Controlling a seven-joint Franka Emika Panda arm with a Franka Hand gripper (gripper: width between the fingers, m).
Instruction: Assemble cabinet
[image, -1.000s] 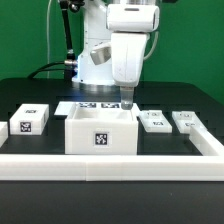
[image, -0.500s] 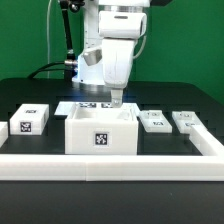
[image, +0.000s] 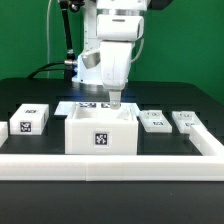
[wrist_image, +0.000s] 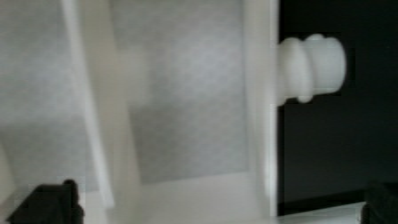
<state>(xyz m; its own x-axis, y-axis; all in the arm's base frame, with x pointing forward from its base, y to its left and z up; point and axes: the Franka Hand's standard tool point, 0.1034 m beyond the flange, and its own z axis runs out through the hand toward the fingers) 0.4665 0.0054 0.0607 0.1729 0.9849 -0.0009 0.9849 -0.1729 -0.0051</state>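
The cabinet is a large white open-topped box with one square tag on its front, standing in the middle of the black table. My gripper hangs right at the box's back wall, a little to the exterior view's right of its middle. In the wrist view the box's inside and a white wall with a round white knob on its side fill the left and middle, black table the right. My gripper is open, its dark fingertips wide apart at the picture's edges with the wall between them. I cannot tell whether they touch it.
Loose white tagged parts lie beside the box: one on the exterior view's left, two on the right. The marker board lies behind the box. A long white border rail runs along the front and right.
My gripper has moved toward the exterior view's left along the box's back wall, then nearly stopped. The box and loose parts have not moved.
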